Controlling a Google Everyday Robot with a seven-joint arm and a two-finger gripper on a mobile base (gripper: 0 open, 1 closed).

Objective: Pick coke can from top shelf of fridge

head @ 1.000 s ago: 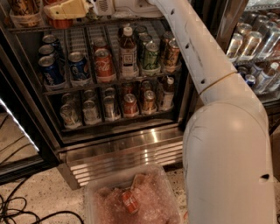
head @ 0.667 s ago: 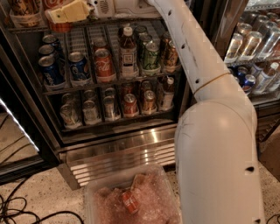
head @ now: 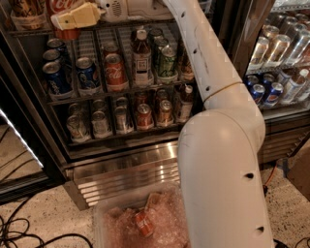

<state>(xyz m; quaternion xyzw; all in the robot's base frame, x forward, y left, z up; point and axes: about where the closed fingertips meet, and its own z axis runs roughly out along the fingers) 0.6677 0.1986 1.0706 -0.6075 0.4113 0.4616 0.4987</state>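
The coke can (head: 62,5) is held in my gripper at the left of the fridge's top shelf (head: 29,31), red with white script. Only its upper part and its red base below the gripper show. My gripper (head: 68,19), cream coloured on a white wrist, reaches in from the right and lies across the front of the can at mid height. The white arm (head: 203,63) runs down the right of the view. The fridge (head: 126,164) stands open with a ribbed steel base.
The second rack holds blue Pepsi cans (head: 55,80), another red Coke can (head: 116,72), a bottle (head: 142,53) and green cans (head: 167,60). The lower rack holds several cans (head: 144,116). A plastic bin (head: 109,227) with a red can sits on the floor. Cables (head: 19,232) lie at the left.
The arm's large lower body has swung a little to the left. The gripper still holds the coke can at the top shelf.
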